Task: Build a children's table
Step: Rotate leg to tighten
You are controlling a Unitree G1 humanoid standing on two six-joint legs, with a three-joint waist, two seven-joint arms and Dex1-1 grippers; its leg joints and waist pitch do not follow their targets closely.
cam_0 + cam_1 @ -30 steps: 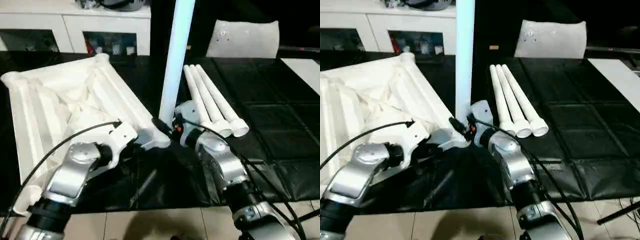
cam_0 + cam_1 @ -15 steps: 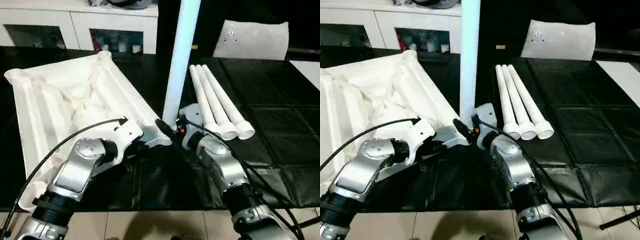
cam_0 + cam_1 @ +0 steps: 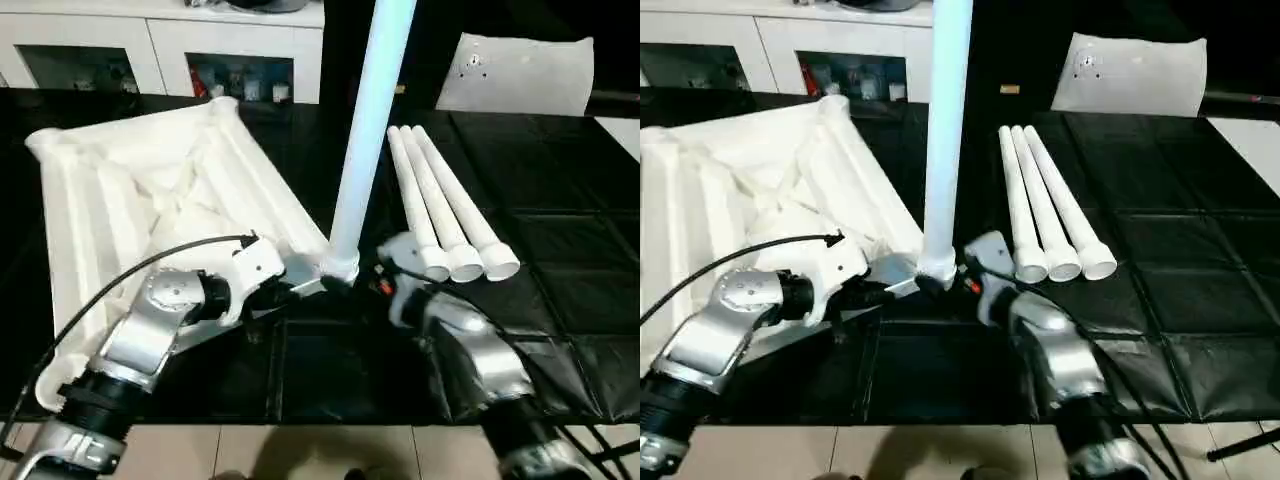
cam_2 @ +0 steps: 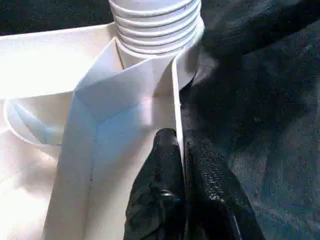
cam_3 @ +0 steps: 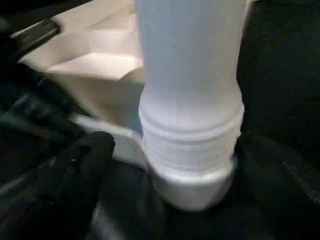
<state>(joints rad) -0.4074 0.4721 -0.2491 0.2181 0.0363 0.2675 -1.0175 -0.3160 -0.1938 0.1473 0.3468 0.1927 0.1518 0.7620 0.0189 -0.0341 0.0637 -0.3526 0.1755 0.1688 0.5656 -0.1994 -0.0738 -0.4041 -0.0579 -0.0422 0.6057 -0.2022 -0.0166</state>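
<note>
The white tabletop (image 3: 150, 200) lies upside down on the left, its ribbed underside up. One white leg (image 3: 365, 140) stands upright in the near right corner socket (image 3: 937, 268), and its threaded base (image 5: 192, 150) shows just above the socket. Three more legs (image 3: 450, 210) lie side by side on the mat to the right. My left gripper (image 4: 179, 145) is shut on the tabletop's rim beside that socket. My right gripper (image 5: 185, 175) is open, one finger on each side of the leg's base, apart from it.
A black mat (image 3: 560, 200) covers the work table, whose front edge meets tiled floor near me. A flat white bag (image 3: 515, 72) lies at the back right, a white board strip (image 3: 1250, 135) at the far right, and a white cabinet (image 3: 160, 50) behind.
The camera has tilted. My right gripper has drawn back a little from the upright leg, which stays standing in its socket. My left gripper holds the rim as before.
</note>
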